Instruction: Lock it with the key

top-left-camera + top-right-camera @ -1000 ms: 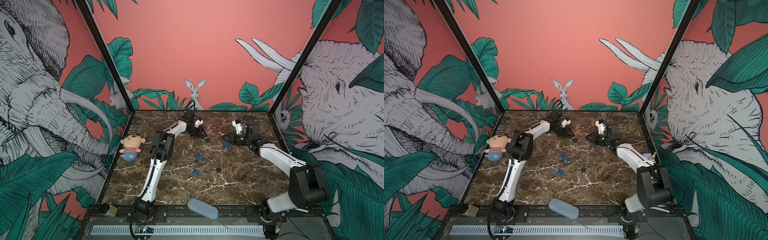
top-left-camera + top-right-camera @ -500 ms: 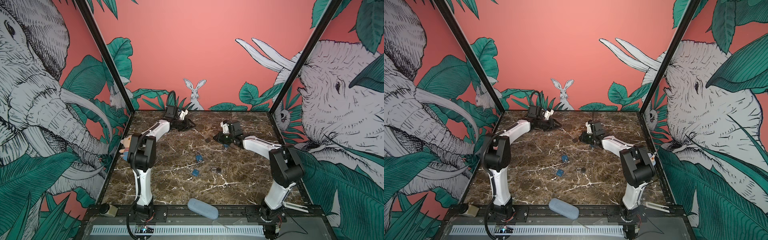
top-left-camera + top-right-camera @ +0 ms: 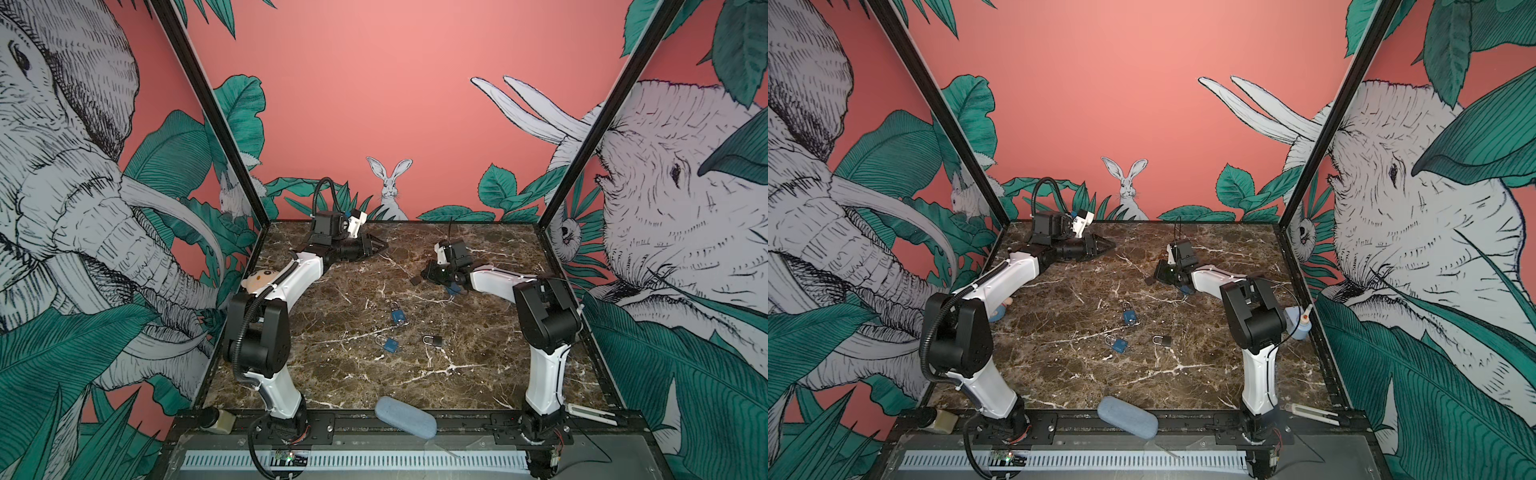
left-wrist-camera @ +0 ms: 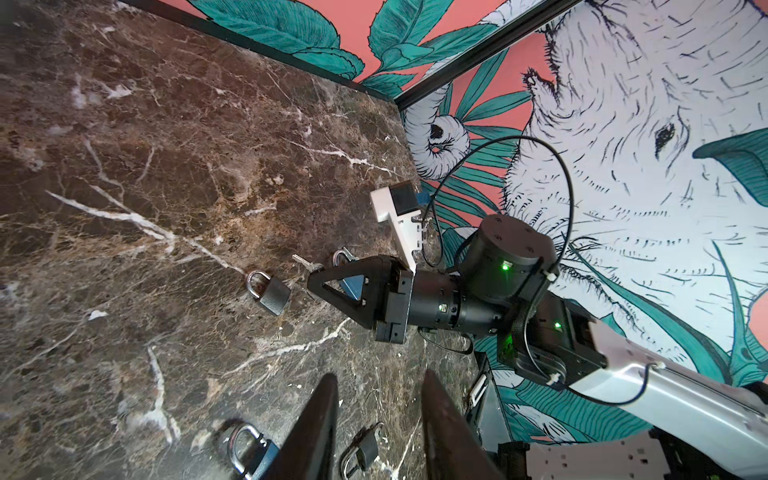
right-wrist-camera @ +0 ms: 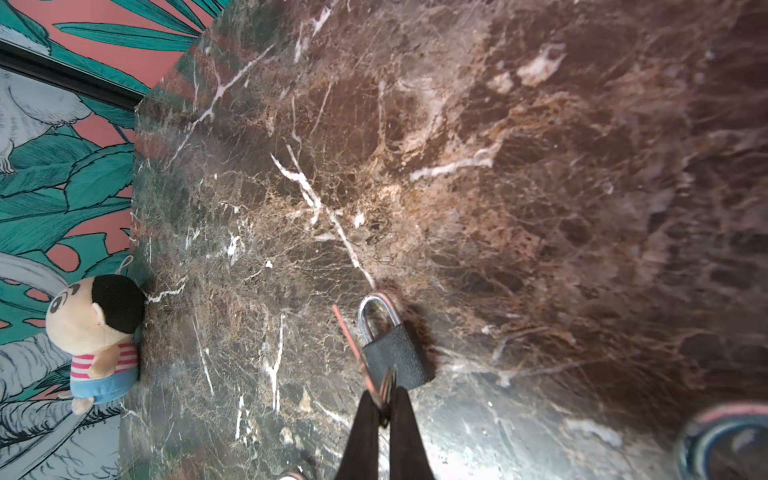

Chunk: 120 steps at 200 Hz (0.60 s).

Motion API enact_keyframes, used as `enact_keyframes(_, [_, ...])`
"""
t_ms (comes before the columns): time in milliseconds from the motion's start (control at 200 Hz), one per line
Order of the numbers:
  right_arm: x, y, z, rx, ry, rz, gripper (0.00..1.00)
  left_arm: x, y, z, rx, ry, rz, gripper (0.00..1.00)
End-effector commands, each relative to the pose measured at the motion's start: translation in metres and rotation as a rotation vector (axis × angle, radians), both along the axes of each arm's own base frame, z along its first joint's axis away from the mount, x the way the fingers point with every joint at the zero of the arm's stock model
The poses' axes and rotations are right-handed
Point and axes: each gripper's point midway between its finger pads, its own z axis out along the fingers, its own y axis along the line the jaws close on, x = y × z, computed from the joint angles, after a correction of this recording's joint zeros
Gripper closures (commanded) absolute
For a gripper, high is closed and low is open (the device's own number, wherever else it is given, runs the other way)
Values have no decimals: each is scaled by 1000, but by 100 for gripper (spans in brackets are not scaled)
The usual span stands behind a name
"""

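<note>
You've bare table (image 3: 332, 382) up front, padlocks (image 3: 398, 316) litter the middle — plush doll (image 3: 262, 279) by the left wall, blue case (image 3: 405, 415) at front edge.

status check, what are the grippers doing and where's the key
Right gripper shut on key. Left gripper open, empty. Key beside dark padlock, not inserted. Nearest blue padlock lies close by right gripper.

half hidden behind left arm (image 3: 300, 272) at middle left of a top view: plush doll (image 3: 262, 277). blurred in right gripper (image 5: 384, 397): key (image 5: 388, 381). cut by frame edge: blue padlock (image 4: 259, 455).
</note>
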Motion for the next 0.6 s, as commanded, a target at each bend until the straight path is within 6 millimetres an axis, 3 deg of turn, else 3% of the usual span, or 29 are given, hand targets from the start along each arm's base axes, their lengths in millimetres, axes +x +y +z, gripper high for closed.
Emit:
enact_keyframes(0, [7, 3, -6, 0, -5, -14, 100, -6, 2, 23, -47, -50, -11, 64])
enact_keyframes(255, [14, 4, -14, -2, -1, -27, 100, -2, 0, 22, -104, -28, -13, 64])
enact_keyframes(595, [14, 5, -22, -1, 11, -26, 87, 0, 1, 24, -115, -30, -12, 64])
